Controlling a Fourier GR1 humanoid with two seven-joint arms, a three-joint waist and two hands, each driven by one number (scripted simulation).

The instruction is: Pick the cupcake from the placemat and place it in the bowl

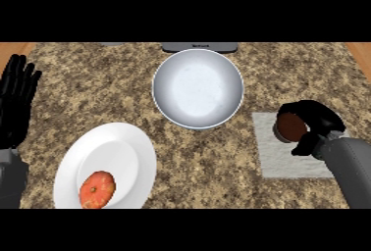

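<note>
A brown cupcake [290, 126] sits on the grey placemat [286, 162] at the right of the counter. My right hand [319, 125] is curled round the cupcake, fingers arching over its far side and thumb near its front, hiding part of it. The grey bowl [198, 88] stands at the upper middle of the counter, to the left of and beyond the placemat, with nothing in it. My left hand [18, 98] rests open at the left edge, fingers pointing up.
A white plate [119, 147] lies at the lower left with an orange-red fruit [98, 189] on its near part. A dark grey object [199, 47] shows at the counter's far edge behind the bowl. Wooden strips border the granite counter at both upper corners.
</note>
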